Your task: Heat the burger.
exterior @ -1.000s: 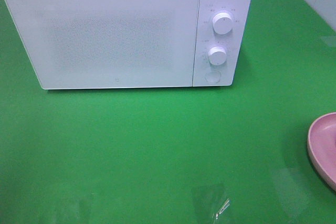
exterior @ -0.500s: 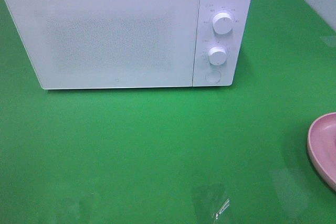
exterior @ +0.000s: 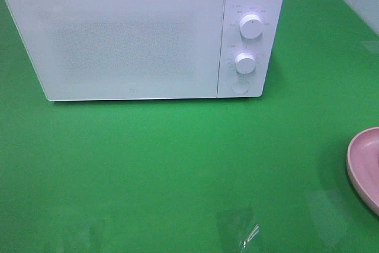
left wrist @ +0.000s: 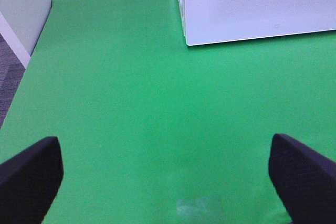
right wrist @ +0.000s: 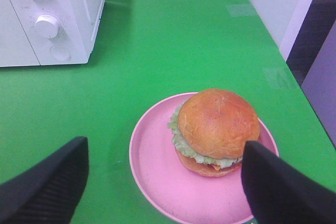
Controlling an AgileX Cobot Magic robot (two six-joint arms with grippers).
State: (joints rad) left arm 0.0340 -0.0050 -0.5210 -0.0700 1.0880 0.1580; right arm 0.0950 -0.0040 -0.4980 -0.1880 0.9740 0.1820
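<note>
no text can be read: the marks around the microwave [exterior: 142,34] dials [exterior: 251,26] and the small logo on its door are too blurred.

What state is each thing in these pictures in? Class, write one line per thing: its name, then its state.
White box-shaped microwave oven: door shut, standing on the green table.
Tall round burger with glossy golden-brown bun: whole, sitting on the plate, not held.
Round pink plate: flat on the table, carrying the burger.
Left gripper: open, empty.
Right gripper: open, above the plate, holding nothing.
</note>
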